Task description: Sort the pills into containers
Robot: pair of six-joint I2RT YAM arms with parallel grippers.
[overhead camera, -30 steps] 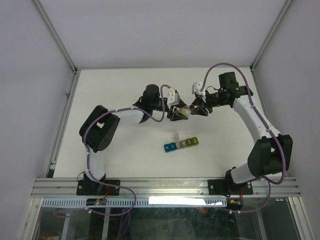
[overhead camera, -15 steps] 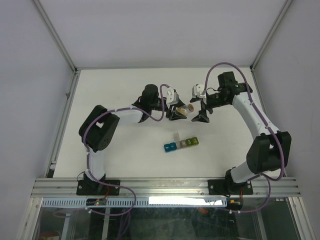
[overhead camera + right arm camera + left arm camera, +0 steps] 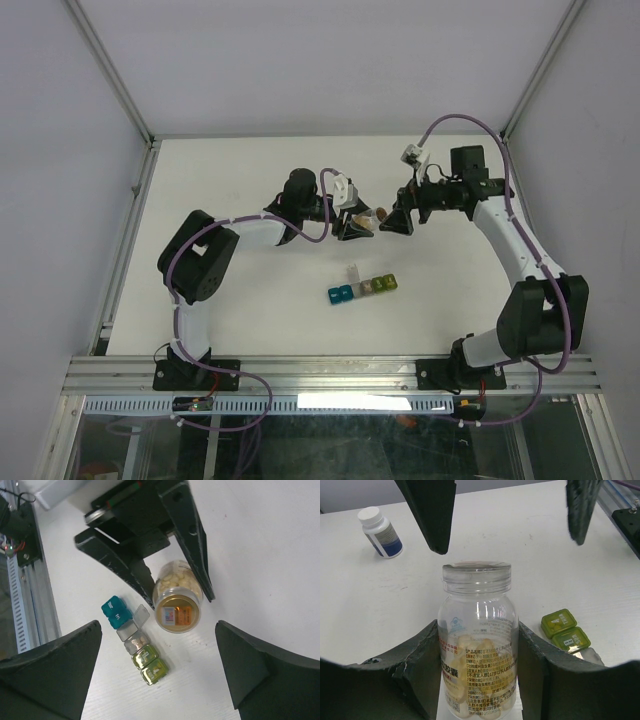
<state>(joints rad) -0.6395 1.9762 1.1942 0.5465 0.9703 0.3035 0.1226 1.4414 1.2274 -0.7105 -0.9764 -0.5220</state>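
Left gripper (image 3: pixel 478 675) is what I read first: it is clamped on a clear bottle (image 3: pixel 476 605), one dark finger pressed to each side of the body, and the capped end points away from the wrist. Through the wall I can make out pale tan pills (image 3: pixel 470 647) piled inside. On my right wrist feed the right gripper (image 3: pixel 157 626) is spread wide and holds nothing; its fingers (image 3: pixel 60 665) frame the bottle's gold-labelled cap (image 3: pixel 177 614) head-on, with clear space on both sides, so the cap faces straight into the open jaws without contact. From above, the two grippers meet nose to nose over the middle of the table (image 3: pixel 250 180) with the bottle between them. The containers (image 3: pixel 362 288) lie flat on the table nearer the arm bases, apart from both grippers and offset from the bottle. The strip runs from the blue and teal cells (image 3: pixel 116 612) to the yellow-green end (image 3: pixel 154 671), and one lid (image 3: pixel 142 615) near the middle stands flipped up. Whether any cell has pills in it I cannot tell at this size. A white-capped bottle (image 3: pixel 380 526) stands upright on the table, beyond the held bottle and well apart from it.
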